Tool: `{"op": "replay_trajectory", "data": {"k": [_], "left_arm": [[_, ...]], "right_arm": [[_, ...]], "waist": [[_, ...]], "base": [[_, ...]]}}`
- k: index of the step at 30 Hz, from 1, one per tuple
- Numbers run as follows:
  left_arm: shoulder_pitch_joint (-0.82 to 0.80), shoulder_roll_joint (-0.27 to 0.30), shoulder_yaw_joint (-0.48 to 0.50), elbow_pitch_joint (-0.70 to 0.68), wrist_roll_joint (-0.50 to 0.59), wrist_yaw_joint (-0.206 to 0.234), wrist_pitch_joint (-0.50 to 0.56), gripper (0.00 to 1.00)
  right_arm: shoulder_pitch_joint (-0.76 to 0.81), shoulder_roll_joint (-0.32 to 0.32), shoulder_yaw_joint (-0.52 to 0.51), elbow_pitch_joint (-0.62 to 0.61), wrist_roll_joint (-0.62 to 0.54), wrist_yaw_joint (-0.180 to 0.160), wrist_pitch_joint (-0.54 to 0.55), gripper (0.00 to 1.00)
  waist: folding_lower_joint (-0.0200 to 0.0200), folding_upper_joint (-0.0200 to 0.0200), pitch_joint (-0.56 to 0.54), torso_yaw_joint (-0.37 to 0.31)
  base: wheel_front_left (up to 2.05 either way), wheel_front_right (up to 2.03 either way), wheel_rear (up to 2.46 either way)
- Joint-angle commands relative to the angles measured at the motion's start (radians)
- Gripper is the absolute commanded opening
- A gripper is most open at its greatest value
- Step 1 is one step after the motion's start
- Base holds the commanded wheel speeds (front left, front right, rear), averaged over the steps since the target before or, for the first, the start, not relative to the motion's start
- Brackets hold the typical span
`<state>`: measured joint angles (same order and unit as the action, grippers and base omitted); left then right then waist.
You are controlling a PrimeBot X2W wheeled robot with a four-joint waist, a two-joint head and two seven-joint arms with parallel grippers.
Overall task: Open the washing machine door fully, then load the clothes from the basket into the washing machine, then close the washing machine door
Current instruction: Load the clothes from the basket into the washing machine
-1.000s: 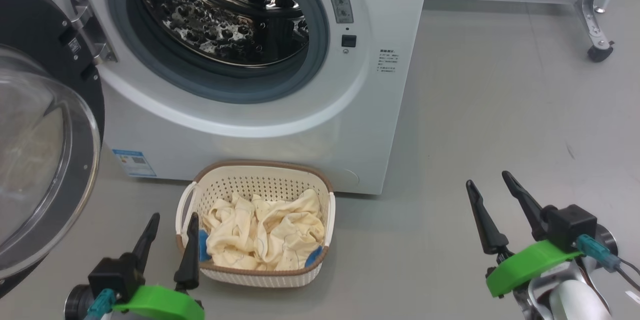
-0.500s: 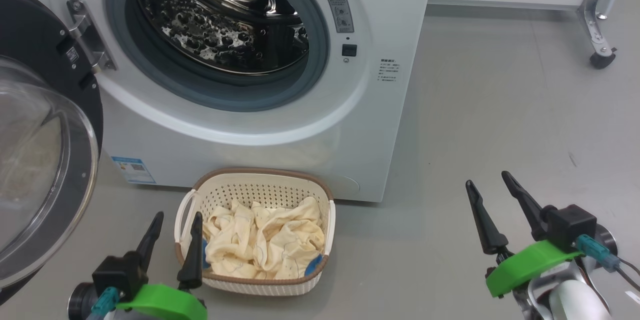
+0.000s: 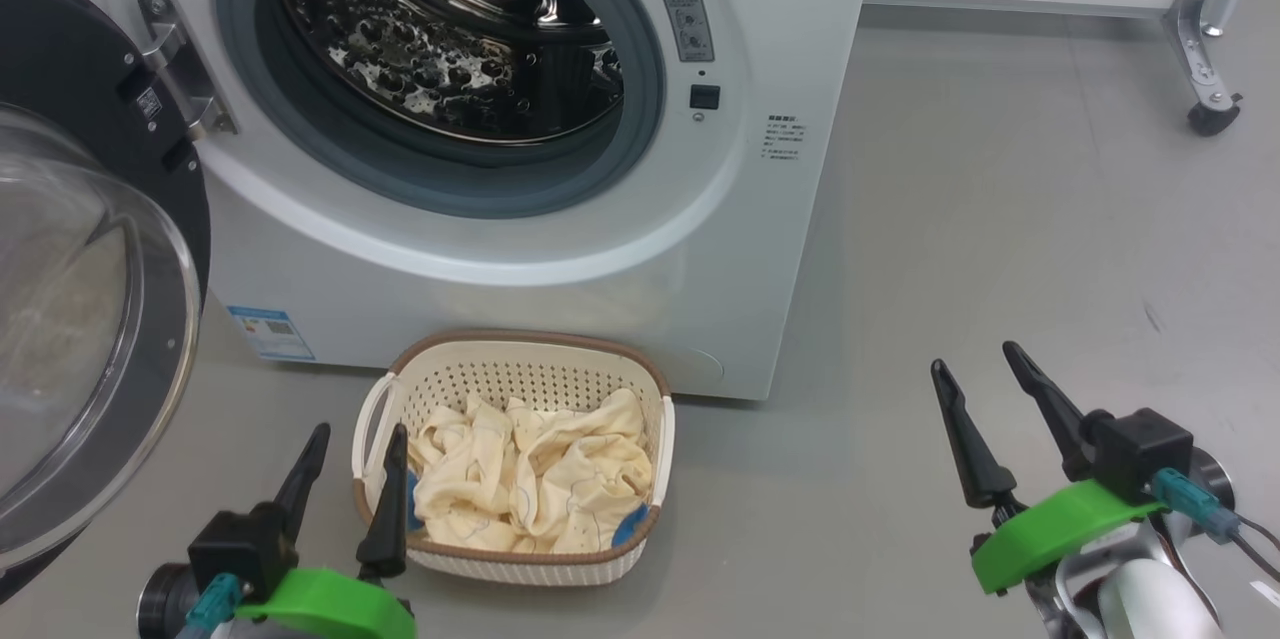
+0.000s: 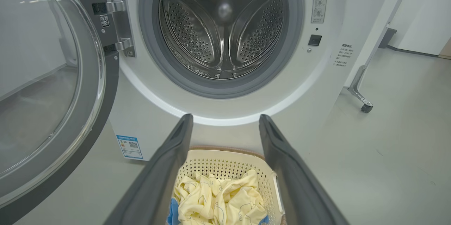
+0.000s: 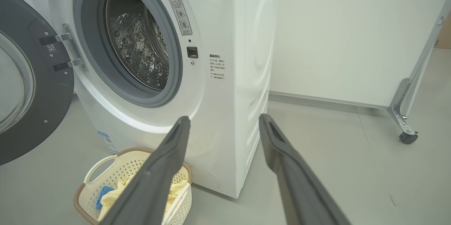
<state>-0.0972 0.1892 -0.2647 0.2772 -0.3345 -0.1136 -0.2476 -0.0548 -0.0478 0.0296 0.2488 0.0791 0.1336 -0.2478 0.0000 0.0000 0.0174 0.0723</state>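
Well, the washing machine door (image 3: pixel 90 249) stands swung wide at the left of the washing machine (image 3: pixel 560 309). The basket (image 3: pixel 520 344) sits on the floor (image 3: pixel 1000 219) just below the machine's front, with the clothes (image 3: pixel 530 479) heaped inside. The left gripper (image 3: pixel 361 429) hovers by the basket's left handle, fingers apart and holding nothing. The right gripper (image 3: pixel 974 355), likewise spread, hangs well off to the right.
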Motion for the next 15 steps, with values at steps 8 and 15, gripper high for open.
{"op": "replay_trajectory", "data": {"k": [8, 15], "left_arm": [[-0.042, 0.015, 0.035, -0.032, 0.011, 0.006, -0.014, 1.00], [-0.051, 0.023, 0.036, -0.031, 0.010, 0.005, -0.014, 1.00]], "right_arm": [[-0.040, -0.002, 0.024, -0.032, -0.002, -0.003, -0.014, 1.00], [-0.054, -0.002, 0.031, -0.021, -0.008, -0.003, -0.014, 1.00]], "waist": [[0.0000, 0.0000, 0.012, -0.001], [0.0000, 0.0000, 0.053, -0.037]], "base": [[0.00, 0.00, 0.00], [0.00, 0.00, 0.00]]}}
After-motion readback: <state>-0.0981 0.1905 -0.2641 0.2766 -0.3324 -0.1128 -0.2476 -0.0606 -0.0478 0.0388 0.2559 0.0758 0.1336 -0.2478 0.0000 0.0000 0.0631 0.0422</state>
